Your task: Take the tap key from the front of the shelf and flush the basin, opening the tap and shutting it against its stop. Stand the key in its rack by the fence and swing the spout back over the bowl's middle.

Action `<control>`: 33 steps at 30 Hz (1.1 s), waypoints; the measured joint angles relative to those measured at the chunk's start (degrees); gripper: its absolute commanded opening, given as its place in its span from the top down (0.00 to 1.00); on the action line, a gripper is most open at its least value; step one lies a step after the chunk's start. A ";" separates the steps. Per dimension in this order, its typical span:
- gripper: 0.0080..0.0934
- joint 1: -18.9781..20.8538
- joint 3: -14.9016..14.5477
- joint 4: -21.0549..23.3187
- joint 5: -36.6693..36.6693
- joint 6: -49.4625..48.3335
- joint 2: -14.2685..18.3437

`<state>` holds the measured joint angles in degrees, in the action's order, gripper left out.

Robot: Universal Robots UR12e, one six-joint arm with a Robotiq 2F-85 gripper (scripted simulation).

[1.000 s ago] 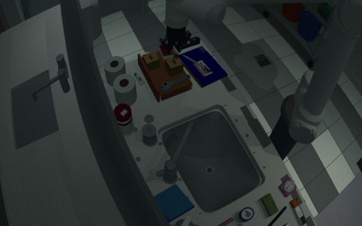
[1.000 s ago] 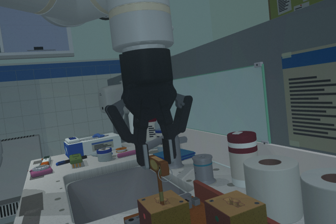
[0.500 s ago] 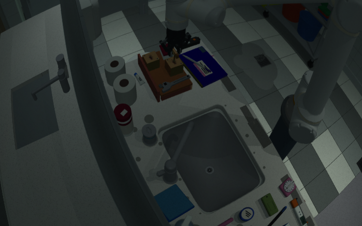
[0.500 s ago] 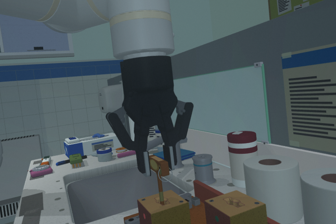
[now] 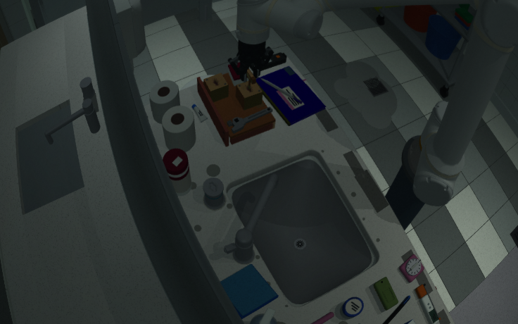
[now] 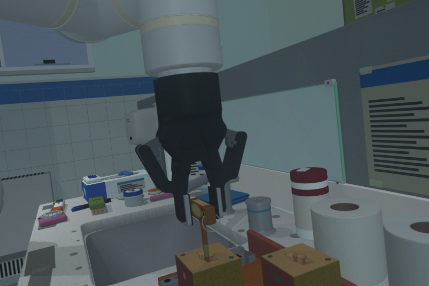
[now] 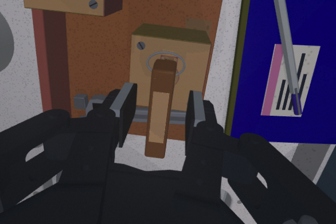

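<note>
On the brown tray [image 5: 237, 109] beside the basin stand two tan rack blocks. The tap key [image 6: 202, 219] stands upright in the front block [image 7: 169, 66], its brown handle [image 7: 159, 106] on top. The other block [image 5: 216, 86] has an empty slot. My gripper [image 7: 160, 118] is open around the key's handle and holds nothing. The basin [image 5: 305, 229] lies further along the counter. Its tap [image 5: 245, 241] sits at the wall-side rim, and the spout [image 5: 263, 201] angles along that side of the bowl, away from the drain [image 5: 300, 244].
Behind the tray, two paper rolls [image 5: 172, 113] and a red canister [image 5: 177, 167] stand by the wall. A grey wrench [image 5: 249, 119] lies on the tray's front. A blue pad [image 5: 293, 96] with a pen lies beside the tray. Small items crowd the basin's far end.
</note>
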<state>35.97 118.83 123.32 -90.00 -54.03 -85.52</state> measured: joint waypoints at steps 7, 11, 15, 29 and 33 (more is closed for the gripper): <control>0.63 0.00 0.00 0.00 0.00 0.00 0.00; 0.71 0.00 0.00 0.00 0.00 0.00 0.00; 0.81 0.00 0.00 0.00 0.00 0.00 0.00; 1.00 0.00 -0.01 0.01 0.00 0.00 0.00; 1.00 0.00 -0.01 0.01 0.00 0.00 0.00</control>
<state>35.97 118.83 123.33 -90.00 -54.03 -85.52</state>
